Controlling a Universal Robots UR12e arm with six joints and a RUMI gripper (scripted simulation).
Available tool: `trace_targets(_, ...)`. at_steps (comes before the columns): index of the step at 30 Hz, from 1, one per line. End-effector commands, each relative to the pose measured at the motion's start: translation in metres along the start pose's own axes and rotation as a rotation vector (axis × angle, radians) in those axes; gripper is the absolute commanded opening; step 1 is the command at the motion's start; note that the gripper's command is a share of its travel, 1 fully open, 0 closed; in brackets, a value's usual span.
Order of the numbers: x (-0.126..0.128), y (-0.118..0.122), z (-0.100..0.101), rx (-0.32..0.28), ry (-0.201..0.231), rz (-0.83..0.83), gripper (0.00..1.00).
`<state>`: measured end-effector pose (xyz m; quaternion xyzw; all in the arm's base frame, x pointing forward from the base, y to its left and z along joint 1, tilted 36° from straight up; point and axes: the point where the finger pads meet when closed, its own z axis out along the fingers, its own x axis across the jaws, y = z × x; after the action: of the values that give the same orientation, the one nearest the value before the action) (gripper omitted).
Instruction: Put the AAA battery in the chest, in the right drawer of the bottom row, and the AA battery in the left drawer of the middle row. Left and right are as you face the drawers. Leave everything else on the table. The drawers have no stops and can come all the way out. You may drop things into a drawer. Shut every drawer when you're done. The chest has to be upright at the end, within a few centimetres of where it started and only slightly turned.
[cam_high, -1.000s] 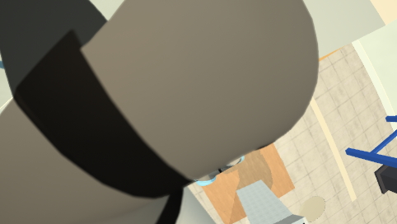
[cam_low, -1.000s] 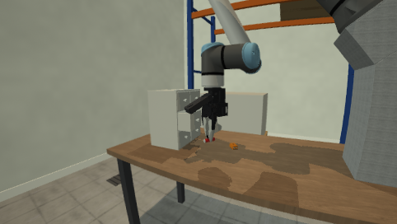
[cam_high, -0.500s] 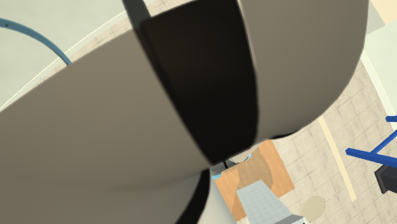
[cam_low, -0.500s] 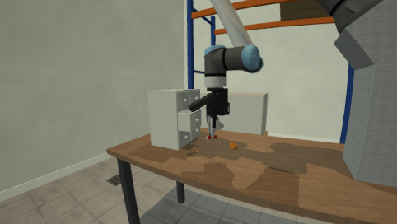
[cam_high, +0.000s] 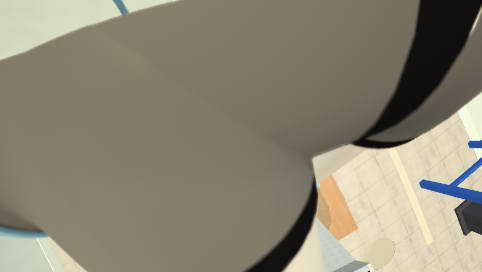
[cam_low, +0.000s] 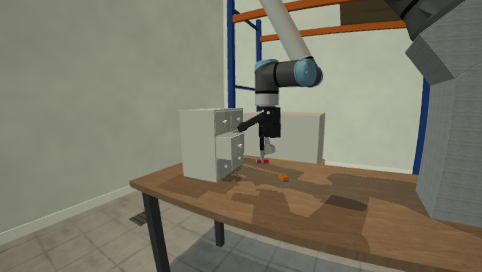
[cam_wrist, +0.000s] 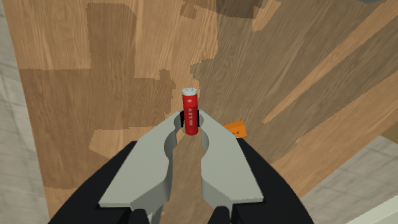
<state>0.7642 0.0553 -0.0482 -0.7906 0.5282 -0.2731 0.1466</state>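
My gripper (cam_low: 262, 159) (cam_wrist: 191, 111) is shut on a red battery (cam_wrist: 190, 107) with a pale end, held between the fingertips above the table. I cannot tell from its size whether it is AA or AAA. The white chest (cam_low: 199, 145) stands upright on the table (cam_low: 380, 240), left of the gripper in the exterior view. Its left drawer of the middle row (cam_low: 224, 148) is pulled out; its inside is hidden. The other drawer fronts that show look shut. No second battery is in sight. The top view is mostly blocked by the arm.
A small orange block (cam_low: 283, 177) (cam_wrist: 237, 130) lies on the table, to the right of the battery in both views. A grey pedestal (cam_low: 452, 160) stands at the table's right. A pale cabinet (cam_low: 302, 137) and blue and orange shelving (cam_low: 230, 60) are behind.
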Motion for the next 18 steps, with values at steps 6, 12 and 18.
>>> trace_targets(6,0.043,0.015,-0.002,0.003,0.000,0.245,0.05)
trace_targets(12,0.053,0.019,-0.003,0.005,0.001,0.302,0.05)
trace_targets(18,0.053,0.019,-0.003,0.005,0.001,0.302,0.05)
